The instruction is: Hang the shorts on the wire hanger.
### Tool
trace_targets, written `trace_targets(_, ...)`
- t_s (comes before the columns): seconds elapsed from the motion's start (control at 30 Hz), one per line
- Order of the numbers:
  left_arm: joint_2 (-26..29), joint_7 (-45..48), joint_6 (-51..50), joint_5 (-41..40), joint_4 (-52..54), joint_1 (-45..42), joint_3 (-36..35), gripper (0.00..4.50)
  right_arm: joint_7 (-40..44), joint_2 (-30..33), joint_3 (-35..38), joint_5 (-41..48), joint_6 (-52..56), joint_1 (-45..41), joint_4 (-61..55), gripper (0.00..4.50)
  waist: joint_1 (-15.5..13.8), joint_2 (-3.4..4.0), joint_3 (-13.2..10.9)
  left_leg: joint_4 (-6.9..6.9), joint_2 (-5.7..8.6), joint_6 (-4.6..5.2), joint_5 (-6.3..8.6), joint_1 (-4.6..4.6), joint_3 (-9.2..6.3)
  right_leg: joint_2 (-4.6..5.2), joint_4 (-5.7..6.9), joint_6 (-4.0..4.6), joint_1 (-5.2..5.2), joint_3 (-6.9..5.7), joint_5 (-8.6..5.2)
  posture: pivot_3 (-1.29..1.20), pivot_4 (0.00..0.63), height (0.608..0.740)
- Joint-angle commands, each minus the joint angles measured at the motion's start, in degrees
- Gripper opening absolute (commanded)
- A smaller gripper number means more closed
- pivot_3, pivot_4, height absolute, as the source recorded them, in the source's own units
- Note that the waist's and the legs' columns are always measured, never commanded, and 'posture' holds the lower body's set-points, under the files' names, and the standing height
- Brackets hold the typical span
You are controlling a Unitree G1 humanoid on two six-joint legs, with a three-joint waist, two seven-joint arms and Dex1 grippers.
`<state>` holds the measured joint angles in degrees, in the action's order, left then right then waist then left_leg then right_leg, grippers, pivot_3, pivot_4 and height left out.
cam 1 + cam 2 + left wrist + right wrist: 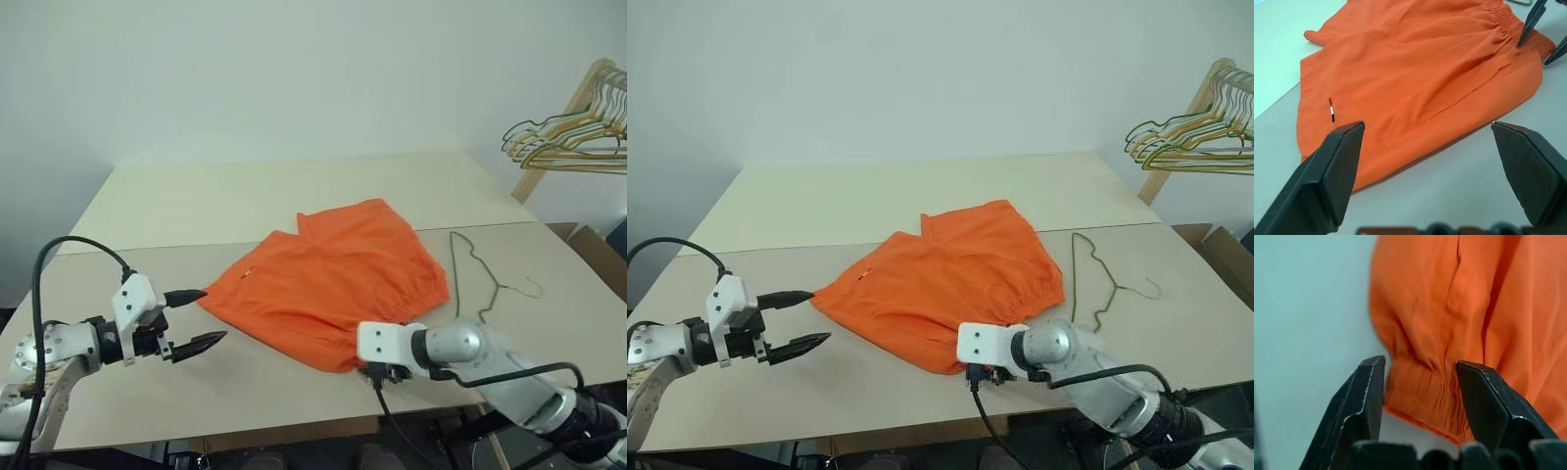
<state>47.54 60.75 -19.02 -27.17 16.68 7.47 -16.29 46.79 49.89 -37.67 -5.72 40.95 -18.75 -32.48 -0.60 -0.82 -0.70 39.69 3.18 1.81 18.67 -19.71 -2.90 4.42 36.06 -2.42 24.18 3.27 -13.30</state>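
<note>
Both head views look down across the table (294,201); each wrist view looks closely at the shorts (1415,73).

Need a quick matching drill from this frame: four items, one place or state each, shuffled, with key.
Things:
1. shorts
2. wire hanger
3. left gripper
4. right gripper

Descriptions:
A. lying flat on the table, to the robot's right of the orange cloth
B. open, fingers straddling the gathered waistband corner
C. spread out mid-table
D. wide open, apart from the cloth, at its left edge

Pairs: 1-C, 2-A, 3-D, 4-B
</note>
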Motion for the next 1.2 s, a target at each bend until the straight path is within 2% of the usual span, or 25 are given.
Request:
trace_targets(0.03,0.89,0.08,1.02,0.92,-0.72,-0.79,-0.05,4.50,-1.01,-0.12,-0.68,-5.35,-2.71,-0.42,1.68,2.70,-0.02,-0.02,0.02,0.00,0.00,-0.01,0.00,0.05,0.00,-0.01,0.00,0.00,-0.04,0.00,0.00,0.00,0.000,0.740)
trace_targets(0.07,1.11,0.23,1.33,1.47,-1.16,-0.73,0.23,4.50,-0.79,-0.33,-0.53,-5.78,-3.33,-0.33,1.96,2.70,-0.03,-0.03,0.02,0.00,-0.01,-0.01,0.00,0.09,-0.01,-0.02,0.00,0.00,-0.07,-0.01,0.00,0.00,0.000,0.740)
trace_targets(0.17,1.87,0.75,3.38,4.21,-4.12,-1.68,1.85,4.50,0.60,-0.35,-0.17,-6.45,-5.14,-0.04,2.49,2.12,-0.06,-0.05,0.02,-0.01,-0.01,0.00,0.00,0.28,0.00,-0.04,0.00,0.00,-0.16,-0.01,0.00,0.00,0.000,0.740)
trace_targets(0.23,1.71,1.03,4.70,5.39,-7.94,-4.09,2.98,4.50,1.17,0.09,-0.03,-7.65,-7.08,0.26,3.13,1.41,-0.12,-0.07,0.02,-0.01,0.00,0.02,0.01,0.40,0.00,-0.03,-0.01,0.00,-0.20,-0.02,0.00,0.01,0.000,0.740)
trace_targets(0.37,3.06,1.59,13.51,14.01,-21.04,-11.11,8.30,4.50,3.07,1.74,1.71,-8.44,-12.47,1.28,4.51,0.08,-0.39,-0.13,0.05,0.00,0.04,0.02,0.01,0.40,-0.04,-0.03,-0.03,0.00,-0.20,-0.13,0.00,0.00,0.000,0.740)
trace_targets(0.53,1.42,1.68,24.24,21.40,-39.74,-24.18,14.60,4.50,4.65,2.43,3.70,-9.10,-16.81,1.96,7.03,0.03,-0.37,-0.29,0.10,0.02,0.10,0.02,0.01,0.35,-0.05,0.00,-0.05,-0.01,-0.17,-0.18,0.01,0.00,0.000,0.740)
trace_targets(0.77,-0.29,10.59,34.76,28.62,-59.67,-38.17,23.94,4.50,3.45,-0.95,5.36,-11.49,-17.05,1.70,9.48,0.03,0.15,-0.37,0.15,0.13,0.11,-0.01,-0.02,0.08,0.00,-0.03,0.06,-0.02,-0.11,-0.20,0.02,-0.01,0.000,0.740)
trace_targets(0.87,-1.34,9.97,39.83,31.97,-65.79,-42.12,26.52,4.50,2.89,-2.15,5.82,-12.65,-17.26,1.42,10.54,0.03,0.25,-0.40,0.17,0.15,0.11,0.01,-0.01,0.07,0.03,-0.04,0.09,-0.02,-0.11,-0.17,0.02,-0.02,0.000,0.740)
trace_targets(0.97,-4.48,5.00,42.61,34.86,-72.65,-46.43,27.78,4.50,3.36,-2.94,6.29,-13.32,-17.32,1.89,10.49,0.03,0.13,-0.40,0.17,0.17,0.12,0.03,-0.01,0.09,0.02,-0.03,0.11,-0.03,-0.15,-0.18,0.02,-0.02,0.000,0.740)
trace_targets(1.17,-8.89,0.86,45.80,37.21,-80.13,-50.98,28.21,4.50,4.21,-3.13,7.04,-13.95,-17.59,3.83,9.12,0.03,-0.22,-0.39,0.29,0.25,0.18,0.05,-0.01,0.09,-0.04,-0.01,0.13,-0.09,-0.21,-0.20,0.05,-0.03,0.000,0.740)
trace_targets(1.2,-9.07,0.94,46.02,37.64,-80.84,-51.42,28.39,4.32,4.31,-3.31,7.21,-14.06,-17.60,3.86,9.18,0.01,-0.21,-0.39,0.32,0.25,0.19,0.06,0.00,0.10,-0.04,-0.01,0.13,-0.10,-0.22,-0.20,0.06,-0.04,0.000,0.740)
